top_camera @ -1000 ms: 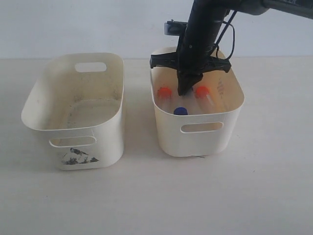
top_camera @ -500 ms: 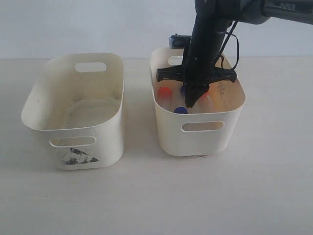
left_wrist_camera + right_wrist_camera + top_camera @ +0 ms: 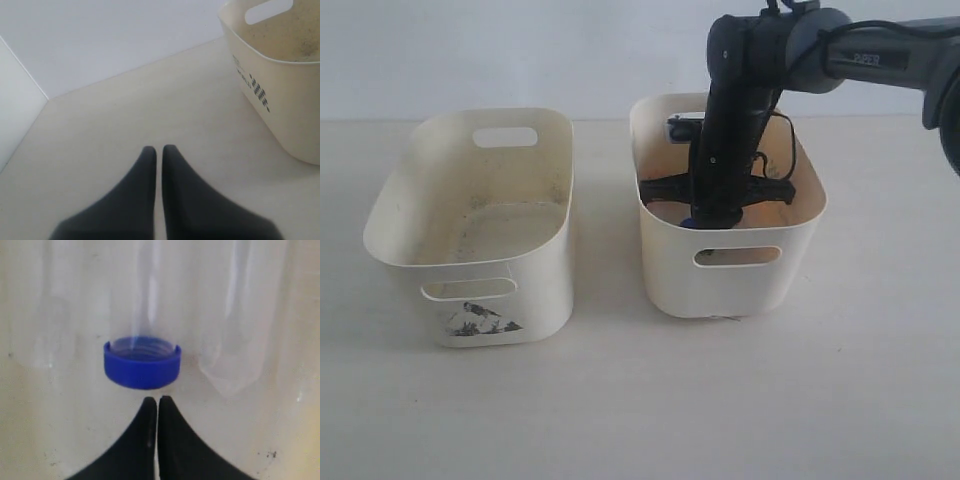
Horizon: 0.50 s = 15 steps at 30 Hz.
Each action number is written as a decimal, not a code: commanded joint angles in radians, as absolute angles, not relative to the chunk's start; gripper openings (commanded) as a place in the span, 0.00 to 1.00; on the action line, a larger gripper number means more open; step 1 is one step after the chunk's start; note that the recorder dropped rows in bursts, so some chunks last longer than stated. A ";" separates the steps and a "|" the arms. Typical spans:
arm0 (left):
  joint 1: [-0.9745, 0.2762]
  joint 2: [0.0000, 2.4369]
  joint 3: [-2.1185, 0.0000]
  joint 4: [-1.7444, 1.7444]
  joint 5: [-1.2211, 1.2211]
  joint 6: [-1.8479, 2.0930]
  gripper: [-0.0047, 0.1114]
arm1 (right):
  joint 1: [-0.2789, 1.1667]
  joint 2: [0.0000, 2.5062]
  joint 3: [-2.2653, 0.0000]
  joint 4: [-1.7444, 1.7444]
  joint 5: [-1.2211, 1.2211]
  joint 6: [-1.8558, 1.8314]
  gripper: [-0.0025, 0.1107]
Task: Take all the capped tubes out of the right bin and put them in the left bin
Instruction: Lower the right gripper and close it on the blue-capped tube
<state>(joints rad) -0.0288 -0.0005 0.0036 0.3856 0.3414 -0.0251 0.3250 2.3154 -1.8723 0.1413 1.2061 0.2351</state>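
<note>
1. Inside the right bin [image 3: 730, 285], we see the right gripper [image 3: 710, 215] lower than a second ago, with its fingers pressed together on nothing.
2. Its tips sit just beside a blue-capped tube [image 3: 142, 364] lying in that bin; the orange caps we saw earlier now hide behind the arm.
3. Beside the left bin, the left gripper [image 3: 159, 150] hangs over the table [image 3: 100, 130], fingers together.

The right bin [image 3: 760, 280] stands on the table [image 3: 620, 400]; the right gripper [image 3: 712, 218] hangs inside it, close behind its front wall. A blue cap [image 3: 688, 223] shows just beside the gripper. The left bin [image 3: 470, 255] stands beside the right bin, not touching it.
</note>
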 commanded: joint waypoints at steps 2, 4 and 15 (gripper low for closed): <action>-0.033 0.000 0.000 0.383 0.338 -0.035 0.08 | 0.319 2.310 -1.889 0.133 1.198 0.229 0.25; -0.033 0.000 0.000 0.383 0.338 -0.035 0.08 | 0.319 2.304 -1.898 0.135 1.200 0.229 0.40; -0.033 0.000 0.000 0.383 0.338 -0.035 0.08 | 0.319 2.301 -1.959 0.108 1.198 0.229 0.57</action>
